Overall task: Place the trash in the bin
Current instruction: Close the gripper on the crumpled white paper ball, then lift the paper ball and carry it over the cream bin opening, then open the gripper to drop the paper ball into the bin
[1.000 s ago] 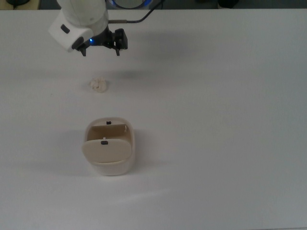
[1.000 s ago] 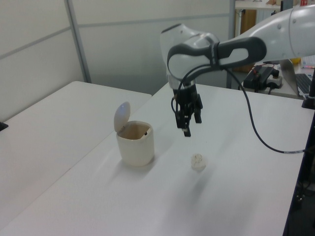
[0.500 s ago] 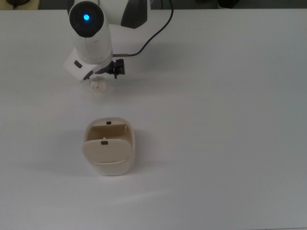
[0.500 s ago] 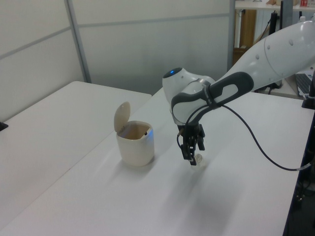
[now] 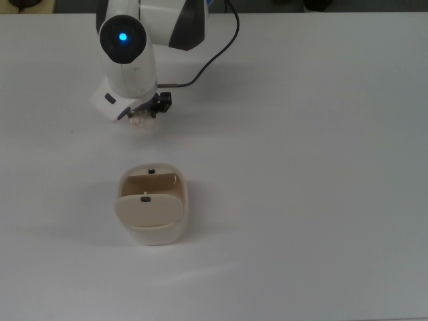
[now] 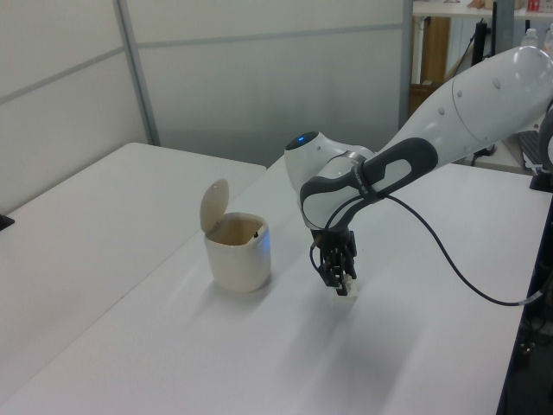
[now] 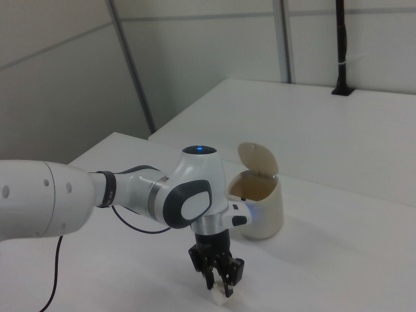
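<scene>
Trash (image 5: pixel 141 121) sits on the white table (image 5: pixel 301 167), and I see my gripper (image 6: pixel 344 283) down around it, fingers apparently closed on the wad. Nearby, the bin (image 5: pixel 154 207) stands with its flap (image 6: pixel 212 203) open, nothing between them.

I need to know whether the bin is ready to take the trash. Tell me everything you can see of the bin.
The bin is small, cream-beige, apparently plastic, with rounded corners. It stands upright on the white table, nothing touching it. Its swing-flap lid is tipped up, leaving the mouth open and the tan inner wall visible. Small dark marks sit on the lid and rim. In the top view it lies below the tool, apart from it.
</scene>
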Controlling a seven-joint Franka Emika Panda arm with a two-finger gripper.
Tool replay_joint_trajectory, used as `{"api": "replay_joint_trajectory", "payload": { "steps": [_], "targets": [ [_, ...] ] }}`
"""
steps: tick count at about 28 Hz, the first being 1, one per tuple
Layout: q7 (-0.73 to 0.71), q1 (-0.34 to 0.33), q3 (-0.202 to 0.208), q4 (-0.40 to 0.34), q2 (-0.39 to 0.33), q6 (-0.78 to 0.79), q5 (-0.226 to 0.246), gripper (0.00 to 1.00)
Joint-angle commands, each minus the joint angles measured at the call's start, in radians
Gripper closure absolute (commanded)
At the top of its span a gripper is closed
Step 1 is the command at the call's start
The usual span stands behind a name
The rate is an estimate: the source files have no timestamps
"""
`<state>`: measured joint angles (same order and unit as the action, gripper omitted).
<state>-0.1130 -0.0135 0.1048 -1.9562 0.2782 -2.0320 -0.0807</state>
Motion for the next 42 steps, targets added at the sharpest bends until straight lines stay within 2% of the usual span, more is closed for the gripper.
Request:
{"api": "replay_joint_trajectory", "payload": {
  "steps": [1, 7, 14, 18, 24, 32, 35, 36, 37, 38, 42],
  "targets": [
    [-0.013, 0.009, 0.000, -0.007, 0.006, -0.040, -0.028, 0.55],
    [-0.013, 0.012, 0.003, 0.040, -0.042, -0.039, -0.030, 0.56],
    [-0.014, 0.010, 0.001, 0.210, -0.047, -0.045, -0.028, 0.56],
    [-0.019, 0.009, -0.005, 0.279, -0.037, -0.063, -0.025, 0.56],
    [-0.007, -0.002, -0.019, 0.284, -0.019, -0.313, 0.009, 0.55],
    [-0.013, -0.003, -0.060, 0.286, 0.079, -0.527, 0.013, 0.53],
    [-0.004, -0.003, -0.073, 0.283, 0.087, -0.536, 0.016, 0.37],
    [0.002, -0.003, -0.073, 0.281, 0.087, -0.536, 0.019, 0.27],
    [0.031, -0.003, -0.076, 0.280, 0.085, -0.536, 0.039, 0.05],
    [0.048, -0.003, -0.076, 0.280, 0.084, -0.534, 0.054, 0.01],
    [0.070, -0.003, -0.076, 0.281, 0.079, -0.528, 0.079, 0.00]
  ]
}}
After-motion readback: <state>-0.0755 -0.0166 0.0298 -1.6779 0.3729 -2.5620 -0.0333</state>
